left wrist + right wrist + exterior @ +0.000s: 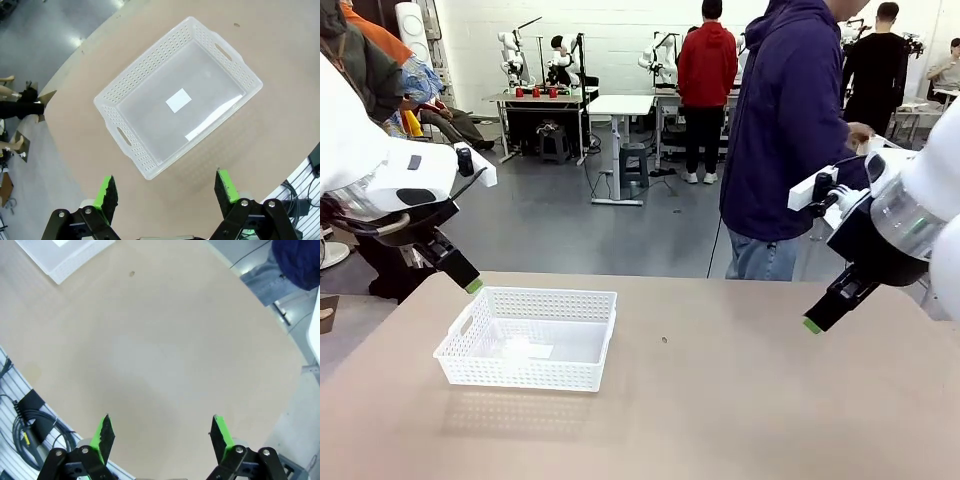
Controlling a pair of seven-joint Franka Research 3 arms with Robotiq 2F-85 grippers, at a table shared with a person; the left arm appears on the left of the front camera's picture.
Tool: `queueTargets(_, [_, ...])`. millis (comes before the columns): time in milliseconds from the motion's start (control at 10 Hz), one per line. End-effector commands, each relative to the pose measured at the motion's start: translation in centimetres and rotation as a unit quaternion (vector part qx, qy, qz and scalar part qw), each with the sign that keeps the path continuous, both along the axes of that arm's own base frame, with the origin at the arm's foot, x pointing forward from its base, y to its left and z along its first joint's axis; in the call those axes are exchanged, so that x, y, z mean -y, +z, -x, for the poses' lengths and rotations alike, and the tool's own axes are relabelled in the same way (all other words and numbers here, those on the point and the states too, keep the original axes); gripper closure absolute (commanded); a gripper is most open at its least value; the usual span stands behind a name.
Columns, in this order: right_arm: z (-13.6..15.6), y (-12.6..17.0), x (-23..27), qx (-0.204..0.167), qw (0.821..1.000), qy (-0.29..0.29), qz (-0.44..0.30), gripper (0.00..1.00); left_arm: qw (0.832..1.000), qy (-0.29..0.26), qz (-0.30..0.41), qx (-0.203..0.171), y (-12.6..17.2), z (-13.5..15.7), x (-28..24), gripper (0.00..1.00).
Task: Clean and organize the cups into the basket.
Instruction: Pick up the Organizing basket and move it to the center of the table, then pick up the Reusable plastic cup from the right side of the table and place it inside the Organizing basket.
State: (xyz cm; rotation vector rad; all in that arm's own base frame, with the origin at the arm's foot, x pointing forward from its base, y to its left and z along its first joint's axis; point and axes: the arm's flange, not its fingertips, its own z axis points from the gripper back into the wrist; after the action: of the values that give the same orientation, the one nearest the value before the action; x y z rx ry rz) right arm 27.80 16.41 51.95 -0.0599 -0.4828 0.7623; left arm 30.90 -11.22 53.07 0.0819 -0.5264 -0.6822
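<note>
The white perforated basket (528, 338) sits on the tan table left of centre, with a white label on its floor and nothing else inside. From above, the basket (150, 95) lies well ahead of my left gripper (169, 189), whose green-padded fingers stand wide apart. In the front view the left gripper (472, 285) hovers above the basket's far left corner. My right gripper (812, 325) hangs over the table's right side; seen from its own wrist, the right gripper (162, 432) is open over bare table. The cups in view are red ones on a table in the background.
A person in a dark blue hoodie (790, 120) stands at the far side of the table, toward the right. A small dark speck (664, 340) marks the tabletop right of the basket. A basket corner (65, 257) shows at the right wrist view's top left.
</note>
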Motion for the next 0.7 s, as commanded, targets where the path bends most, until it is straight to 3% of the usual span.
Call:
queueTargets(0, [-1.7, -1.8, -0.5, -0.012, 1.0, 0.005, -0.004, 0.0, 1.0, -0.001, -0.003, -0.018, -1.6, -1.1, 0.3, 0.0])
queueTargets(400, [-1.2, -1.5, -0.4, -0.014, 1.0, 0.001, 0.003, 0.0, 1.0, 0.0, -0.005, -0.021, -1.5, -0.9, 0.2, 0.0])
queueTargets(500, [-1.8, -1.1, 1.6, -0.051, 0.989, -0.009, -0.141, 0.0, 0.982, -0.009, 0.17, -0.082, -1.1, -1.2, -1.2, 0.0])
queueTargets(600, [-2.4, -1.1, 4.2, -0.099, 0.959, -0.014, -0.266, 0.0, 0.951, 0.005, 0.279, -0.132, -0.9, -2.0, -3.0, 0.0])
